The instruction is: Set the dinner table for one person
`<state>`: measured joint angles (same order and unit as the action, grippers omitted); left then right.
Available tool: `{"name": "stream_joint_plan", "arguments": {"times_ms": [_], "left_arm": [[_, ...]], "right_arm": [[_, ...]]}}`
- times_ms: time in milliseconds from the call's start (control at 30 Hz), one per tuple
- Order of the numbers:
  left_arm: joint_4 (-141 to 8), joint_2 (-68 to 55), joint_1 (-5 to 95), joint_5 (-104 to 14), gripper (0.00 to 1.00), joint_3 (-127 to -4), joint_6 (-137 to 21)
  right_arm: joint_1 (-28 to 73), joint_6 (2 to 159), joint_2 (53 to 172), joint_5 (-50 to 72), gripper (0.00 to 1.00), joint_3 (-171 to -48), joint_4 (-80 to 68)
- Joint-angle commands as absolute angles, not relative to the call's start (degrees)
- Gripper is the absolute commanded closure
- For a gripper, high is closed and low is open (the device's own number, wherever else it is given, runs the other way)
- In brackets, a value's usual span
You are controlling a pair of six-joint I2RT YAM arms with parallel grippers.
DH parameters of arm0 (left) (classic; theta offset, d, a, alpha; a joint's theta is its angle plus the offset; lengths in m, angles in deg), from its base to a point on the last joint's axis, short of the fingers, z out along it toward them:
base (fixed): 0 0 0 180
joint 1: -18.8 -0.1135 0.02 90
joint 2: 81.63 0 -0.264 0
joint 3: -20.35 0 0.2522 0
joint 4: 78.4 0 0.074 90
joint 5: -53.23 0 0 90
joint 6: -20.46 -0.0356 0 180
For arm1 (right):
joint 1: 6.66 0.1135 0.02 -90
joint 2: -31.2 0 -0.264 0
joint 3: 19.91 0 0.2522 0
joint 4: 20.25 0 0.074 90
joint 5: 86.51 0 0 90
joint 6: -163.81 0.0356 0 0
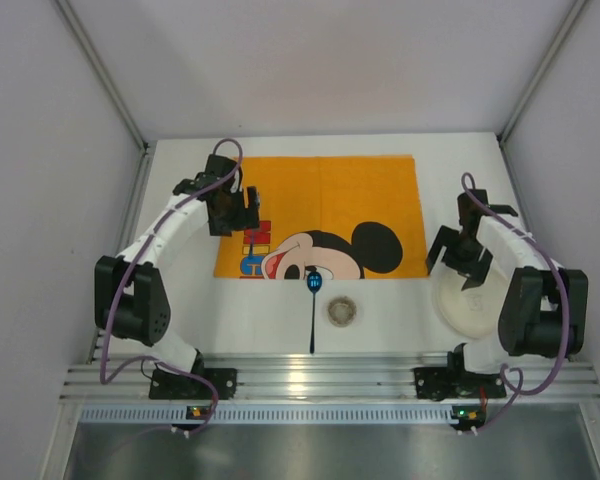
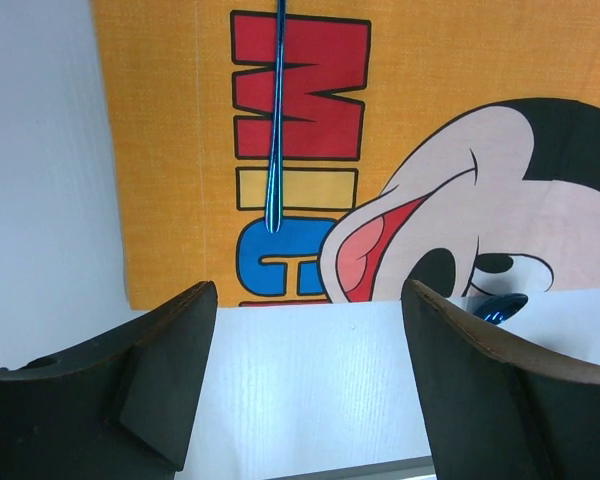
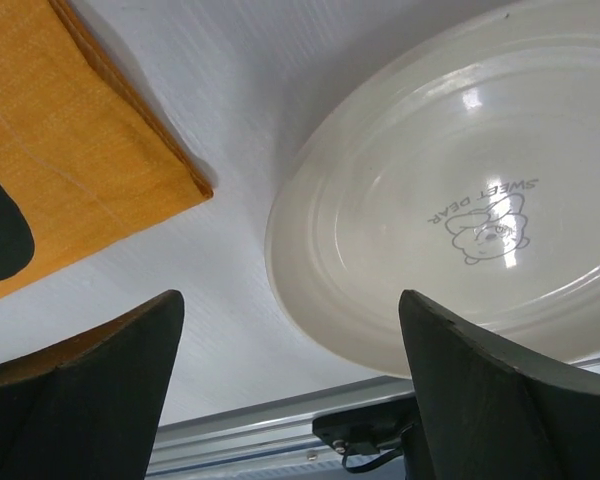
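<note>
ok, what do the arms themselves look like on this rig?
Both look alike. The left arm and right arm have white links, chunky black joint housings and black bases. A purple cable loops along each. The jaws are matte black, flat-faced and wedge-shaped.

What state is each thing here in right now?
Left end effector: open, empty.
Right end effector: open, empty.
Plate: right side up, empty.
Placemat: spread flat.
Spoon: lying flat, head at placemat's edge.
Blue handle: lying on placemat.
Small round item: too small to tell.
</note>
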<state>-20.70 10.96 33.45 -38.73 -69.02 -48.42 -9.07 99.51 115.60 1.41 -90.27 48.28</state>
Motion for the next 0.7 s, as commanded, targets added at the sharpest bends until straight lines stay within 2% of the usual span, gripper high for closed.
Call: {"name": "stream_joint_plan", "arguments": {"times_ms": [0,67,300,533,667], "left_arm": [[-22.9,6.4,33.5,-39.0,0.21,-68.0,-48.2],[-22.7,6.2,33.5,-38.9,0.21,-67.6,-48.3],[-22.6,5.9,33.5,-38.7,0.21,-67.2,-48.2],[-22.2,5.9,33.5,-38.1,0.21,-67.4,-48.6],[-22.0,5.9,33.4,-37.7,0.21,-67.4,-48.8]], "right_arm": [[-9.0,99.7,116.3,-0.9,0.13,-90.6,45.2],[-9.0,99.2,117.1,-1.6,0.16,-90.5,44.9],[-8.2,98.9,121.0,-3.1,0.4,-89.7,42.9],[-7.2,99.0,124.4,-4.2,0.54,-90.7,41.7],[-7.1,98.9,125.8,-4.9,0.67,-91.0,41.4]]}}
